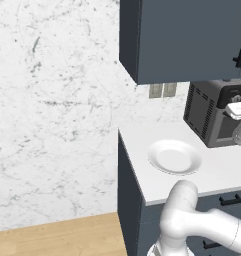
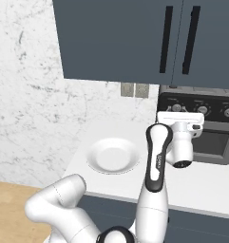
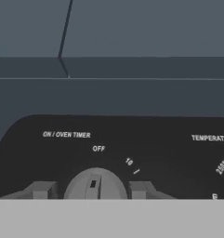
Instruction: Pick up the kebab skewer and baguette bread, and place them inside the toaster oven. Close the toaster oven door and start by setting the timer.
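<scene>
White counter (image 1: pixel 142 142), marble wall (image 1: pixel 52 100)

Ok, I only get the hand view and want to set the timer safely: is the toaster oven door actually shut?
Observer: Yes. In the right base view the toaster oven door looks shut, flush with the oven's front.
Operator: Good. Is any food left outside on the plate?
Observer: No, the white plate on the counter beside the toaster oven is bare.
</scene>
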